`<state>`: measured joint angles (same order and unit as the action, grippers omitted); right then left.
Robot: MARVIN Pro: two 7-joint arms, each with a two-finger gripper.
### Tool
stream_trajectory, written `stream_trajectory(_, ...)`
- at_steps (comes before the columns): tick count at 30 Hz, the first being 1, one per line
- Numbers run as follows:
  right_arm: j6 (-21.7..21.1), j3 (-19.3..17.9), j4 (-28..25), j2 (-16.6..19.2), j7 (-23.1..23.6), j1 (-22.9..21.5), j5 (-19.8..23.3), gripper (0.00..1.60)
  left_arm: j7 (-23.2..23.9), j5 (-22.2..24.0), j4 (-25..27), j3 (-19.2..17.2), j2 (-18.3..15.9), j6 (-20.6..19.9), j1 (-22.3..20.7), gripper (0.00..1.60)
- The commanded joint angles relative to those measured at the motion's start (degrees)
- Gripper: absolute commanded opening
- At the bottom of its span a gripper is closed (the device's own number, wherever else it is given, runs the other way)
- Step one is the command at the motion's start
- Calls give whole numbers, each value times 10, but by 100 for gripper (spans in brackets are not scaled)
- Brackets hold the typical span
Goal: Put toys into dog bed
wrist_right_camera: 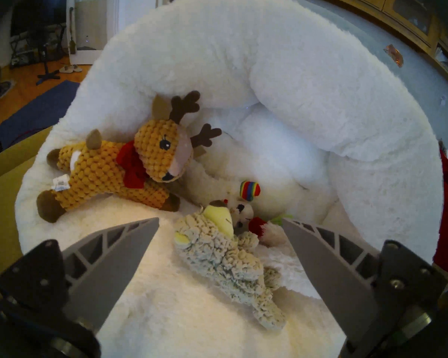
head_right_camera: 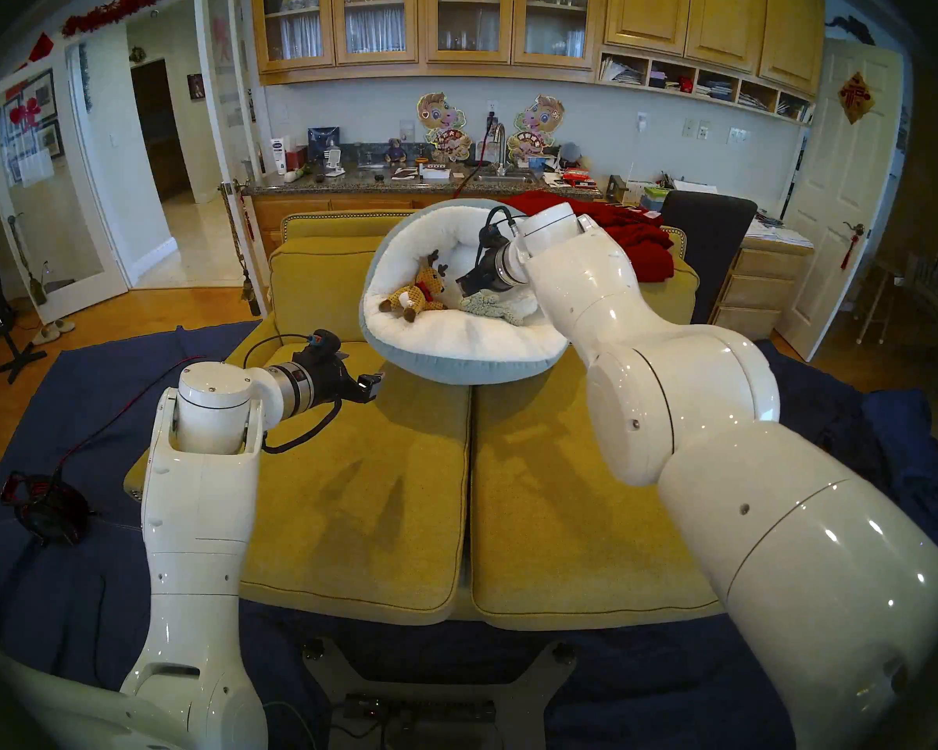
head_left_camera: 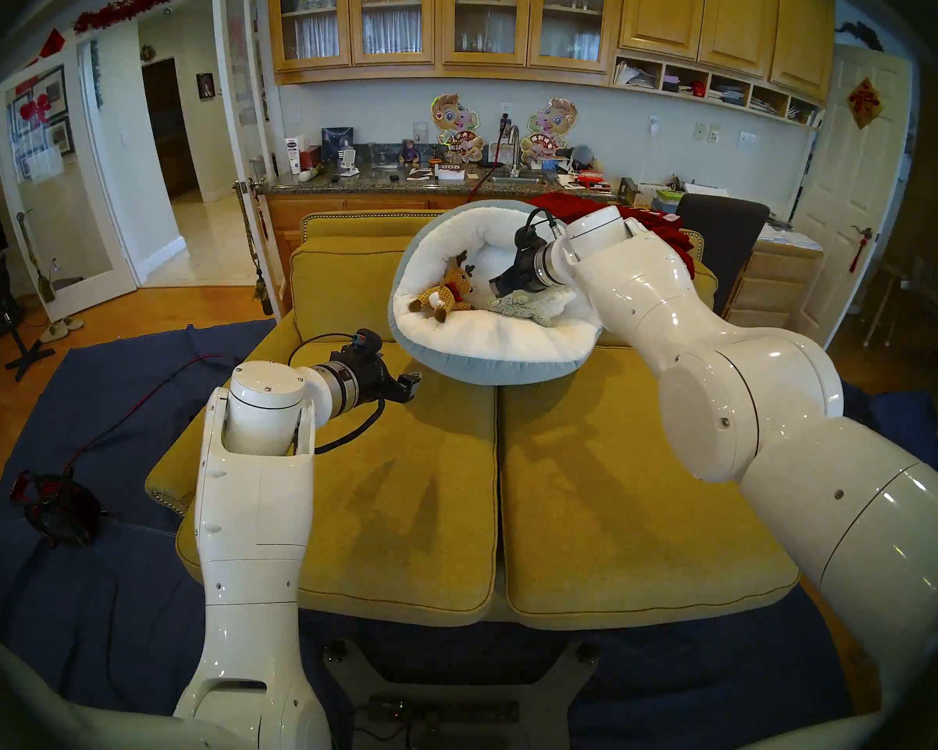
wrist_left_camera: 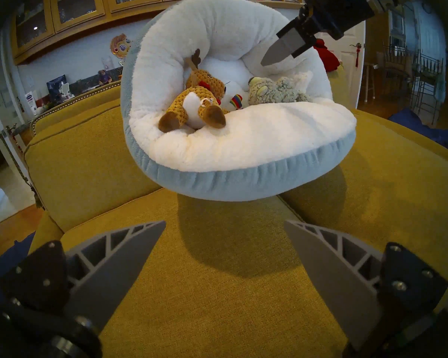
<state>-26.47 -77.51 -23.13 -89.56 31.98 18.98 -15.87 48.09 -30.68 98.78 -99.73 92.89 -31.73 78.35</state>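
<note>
The dog bed (head_left_camera: 488, 348) is sitting on the mustard sofa (head_left_camera: 618, 489), propped against the backrest, and serves as the landmark here. Inside it, toward its left wall, the brown knitted reindeer (wrist_right_camera: 114, 169) is lying on its side. At the middle of the bed floor the shaggy grey-beige animal (wrist_right_camera: 225, 267) is lying flat, touching nothing but fleece and its neighbours. Just behind it, the small white-and-rainbow toy (wrist_right_camera: 246, 200) is resting against the inner rim, and a scrap of lime green (wrist_right_camera: 282, 218) is showing beside it, too hidden to identify with certainty. A fluffy white animal cannot be told apart from the bed lining.

The right gripper (wrist_right_camera: 220, 225) is hanging over the shaggy animal with jaws apart, holding nothing. The left gripper (wrist_left_camera: 224, 228) is hovering in front of the bed, over bare cushion, jaws apart and empty.

No toy is showing on the sofa outside the bed. Judgement: the placing appears complete or very nearly so
</note>
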Motion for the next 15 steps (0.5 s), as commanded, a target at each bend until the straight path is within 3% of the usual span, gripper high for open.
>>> stream_trajectory(1, 15, -2, -58, 32, 39, -17, 3, 160, -1, 4, 18, 0, 1, 3, -21, 160)
stream_trajectory(7, 14, -3, -83, 50, 68, -15, 2, 160, -1, 4, 18, 0, 1, 3, -21, 160)
stream_trajectory(15, -12, -5, -139, 75, 100, 25, 3, 160, -1, 3, 16, 0, 0, 3, -20, 160)
